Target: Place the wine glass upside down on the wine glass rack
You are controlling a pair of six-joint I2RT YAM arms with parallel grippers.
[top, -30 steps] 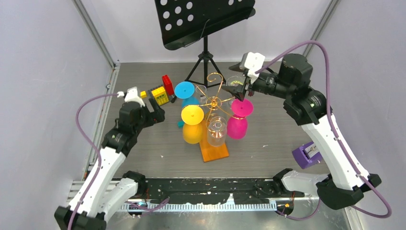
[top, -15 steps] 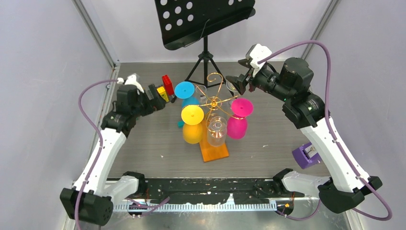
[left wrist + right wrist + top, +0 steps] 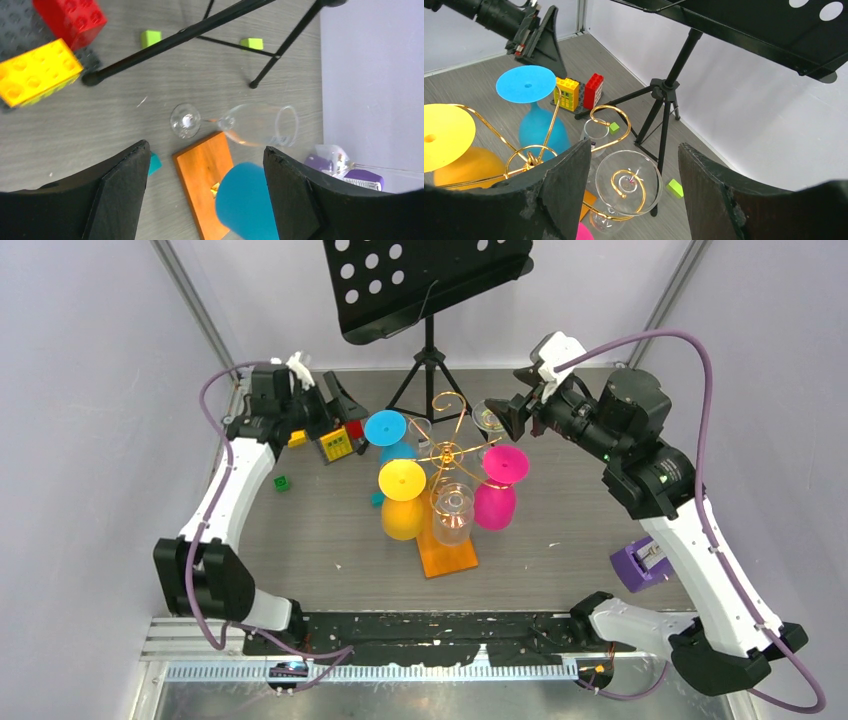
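Two end effectors on record, left end effector (image 3: 340, 402) and right end effector (image 3: 512, 416), each with jaws standing well apart and nothing in hold. Item: wine glass (image 3: 646, 175), clear, hanging upside down just below and ahead of the right end effector, foot uppermost and resting on a curled gold loop of the wine glass rack (image 3: 447, 452), stem through the loop, no finger touching it. Item: right end effector, a second ago at about the same height and close to the same spot by the rack; now only slightly shifted, clear of the wire, so the release looks finished and the glass appears to hang by the loop alone. Item: left end effector, swung up and away from its earlier spot; the toy blocks (image 3: 338, 443) now lie just beneath it, and a small green block (image 3: 283, 482) shows on the tabletop (image 3: 560, 500) on its near side. It takes no part in the hanging. Item: other stock on the rack, to the left of the right end effector and on its near side: blue glass (image 3: 385, 428), yellow glass (image 3: 402, 480), second clear glass (image 3: 453, 503), all foot-up, none shifted. Judgement: placement seems complete; what remains is withdrawing both end effectors without snagging the loop.
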